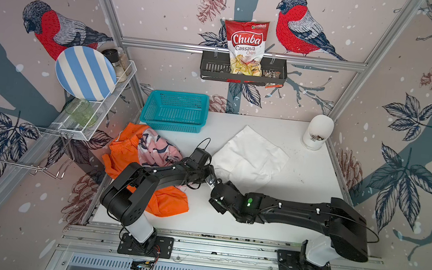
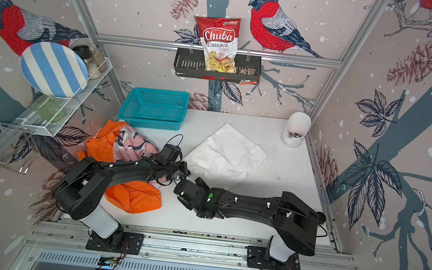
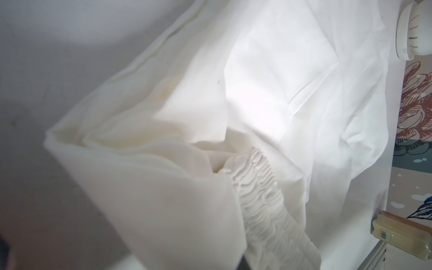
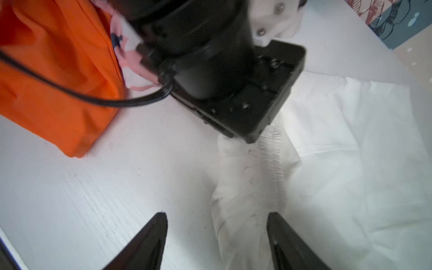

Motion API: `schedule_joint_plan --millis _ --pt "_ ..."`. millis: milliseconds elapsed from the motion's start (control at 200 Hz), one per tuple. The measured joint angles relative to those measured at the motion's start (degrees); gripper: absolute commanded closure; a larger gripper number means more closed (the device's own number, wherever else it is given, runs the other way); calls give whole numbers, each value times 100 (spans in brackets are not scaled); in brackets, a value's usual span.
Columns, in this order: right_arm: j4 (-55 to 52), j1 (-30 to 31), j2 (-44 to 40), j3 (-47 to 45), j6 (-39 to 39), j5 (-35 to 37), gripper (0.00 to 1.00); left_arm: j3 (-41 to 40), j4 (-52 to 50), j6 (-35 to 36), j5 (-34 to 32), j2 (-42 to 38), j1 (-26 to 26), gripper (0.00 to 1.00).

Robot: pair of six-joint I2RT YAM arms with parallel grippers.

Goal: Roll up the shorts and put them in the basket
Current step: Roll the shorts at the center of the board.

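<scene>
Plain white shorts (image 4: 339,152) lie between the right gripper's (image 4: 217,215) black jaws; orange shorts (image 4: 58,81) and navy-printed pink shorts (image 1: 157,148) beyond them.

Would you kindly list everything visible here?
white shorts: one, white, spread mid table
orange shorts: one, orange, crumpled, table's left side
pink shorts: one, pink shark print, atop the orange shorts
basket: one, teal, table's back left
chips bag: one, red and white, in the black wall rack
plate: one, blue-white striped, upright on the wire shelf
glass: one, green, wire shelf
jars: two, clear, behind the plate
holder: one, white, table's back right
left gripper: one, black, shut on the white shorts' waistband
right gripper: one, black, open over that waistband
</scene>
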Motion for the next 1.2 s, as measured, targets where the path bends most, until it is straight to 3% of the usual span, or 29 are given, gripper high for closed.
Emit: schedule_joint_plan --millis 265,405,560,670,745,805,945,1070,1200 --pt "356 118 1082 -177 -730 911 21 -4 -79 7 76 -92 11 88" --pt "949 79 1545 -107 -852 1639 29 -7 -129 50 120 -92 22 88" --pt "1091 -35 1698 -144 -890 1952 57 2 -177 114 221 -90 63 88" --pt "890 -96 1589 -216 -922 1884 89 48 -221 155 387 -87 94 88" --pt "765 -107 1421 -216 -883 1775 98 101 -310 201 452 -79 114 85" --pt "601 -116 1244 -184 -861 1567 99 144 -378 258 498 -70 140 81" --pt "356 -295 767 -179 -503 597 100 306 -632 317 492 -57 208 59" --pt "509 -872 295 -378 83 -859 100 367 -826 407 326 -267 291 44" --pt "1156 -1711 76 -793 861 -2820 100 396 -1069 468 50 -570 426 39"
